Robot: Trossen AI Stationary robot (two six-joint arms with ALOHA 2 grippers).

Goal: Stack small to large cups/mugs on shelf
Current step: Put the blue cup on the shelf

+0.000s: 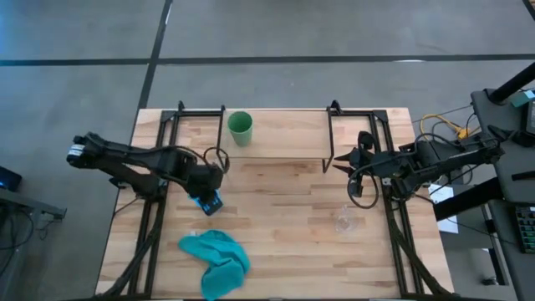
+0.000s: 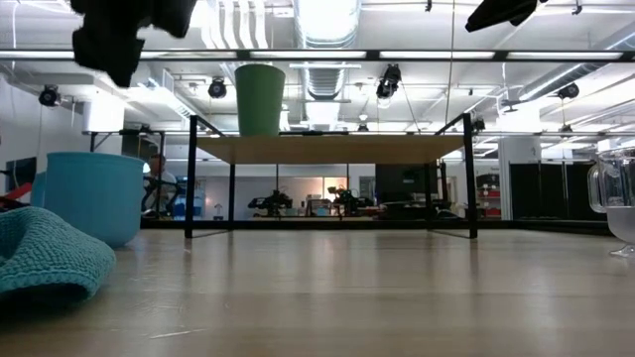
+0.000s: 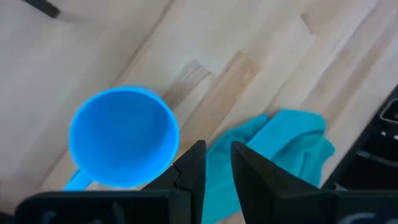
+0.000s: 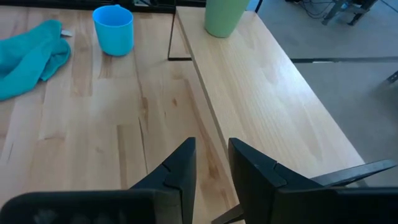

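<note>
The blue mug (image 1: 209,201) (image 3: 121,137) stands upright on the table to the left of centre, handle to the side. My left gripper (image 1: 212,179) (image 3: 217,149) hangs above it, fingers pointing down and a narrow gap apart, well clear of the rim in the low view (image 2: 119,45). The green tumbler (image 1: 240,127) (image 2: 260,99) stands upright on the shelf (image 1: 284,134) (image 2: 327,149) near its left end. The clear glass mug (image 1: 347,219) (image 2: 617,198) stands on the table to the right. My right gripper (image 1: 338,163) (image 4: 211,146) hovers over the shelf's right end, narrowly open and empty.
A teal cloth (image 1: 219,261) (image 2: 45,253) lies bunched near the table's near edge, just in front of the blue mug. The shelf's thin black legs (image 2: 189,178) stand at its ends. Bare wood lies between the blue mug and the glass mug.
</note>
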